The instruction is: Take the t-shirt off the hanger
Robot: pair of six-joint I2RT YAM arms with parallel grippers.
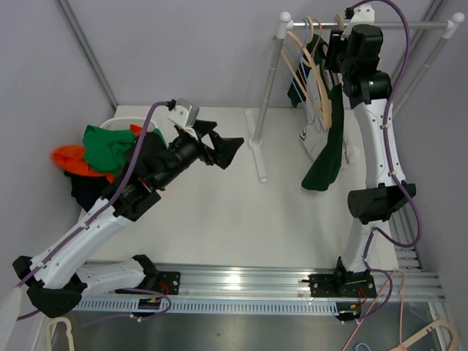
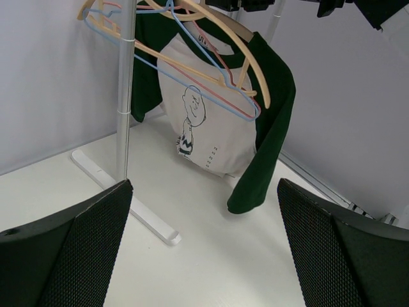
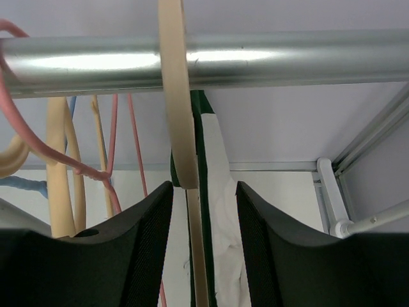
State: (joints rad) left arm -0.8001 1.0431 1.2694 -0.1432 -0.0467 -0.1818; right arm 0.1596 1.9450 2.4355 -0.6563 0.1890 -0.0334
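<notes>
My left tool [image 2: 203, 192] gapes wide; my right tool [image 3: 204, 192] straddles hanger [image 3: 181, 128] and t-shirt [image 3: 220, 211], centre frame; clamped or not, I cannot tell.

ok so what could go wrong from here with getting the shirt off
1. The right end effector could pinch the collar in with the hanger, so the shirt may not slide free.
2. Spare hangers crowd the same rail; lifting this one could snag them.
3. The left end effector is open, well clear of the shirt, so nothing steadies it.
</notes>
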